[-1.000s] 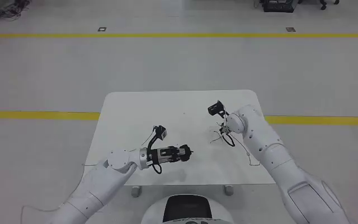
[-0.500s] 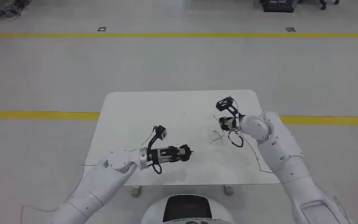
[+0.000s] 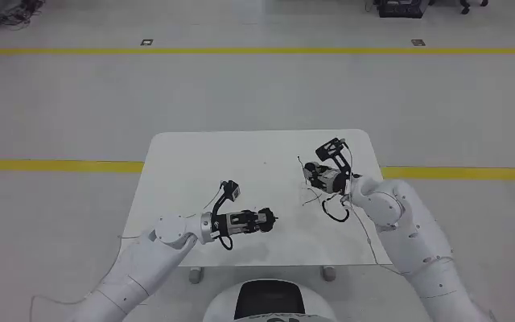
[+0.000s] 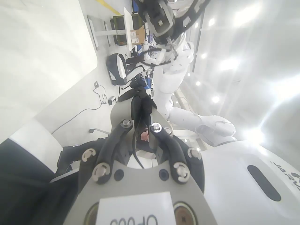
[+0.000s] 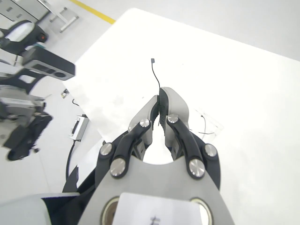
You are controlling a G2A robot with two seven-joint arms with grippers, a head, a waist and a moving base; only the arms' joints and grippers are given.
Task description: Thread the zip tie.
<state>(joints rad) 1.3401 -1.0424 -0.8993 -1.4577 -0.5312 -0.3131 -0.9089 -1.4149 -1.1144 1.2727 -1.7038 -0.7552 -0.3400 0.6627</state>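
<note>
**Right gripper.** The right gripper point(image 5: 160, 95) is above the right half of the worktop point(image 3: 201, 161) and points left, toward the centre. Its jaws are clenched on the zip tie point(image 5: 154, 73). The thin black strap passes between the 2 pads. A short curved length runs out past the fingertips and ends in the small square head. This free end hangs in the air above the white surface. The rest of the strap runs back between the fingers toward the palm.

**Left gripper.** The left gripper point(image 3: 272, 216) is above the near centre of the worktop and points right. It is nearer and further left than the right gripper, and the 2 grippers are apart. Its jaws are pressed together at the dark pads, grasping a thin black strip point(image 4: 135, 141). The strip trails back between the fingers toward the palm. It is too fine for its type to be identified.

**Worktop.** A few loose black ties point(image 3: 310, 196) lie on the worktop, just near of the right gripper.
</note>
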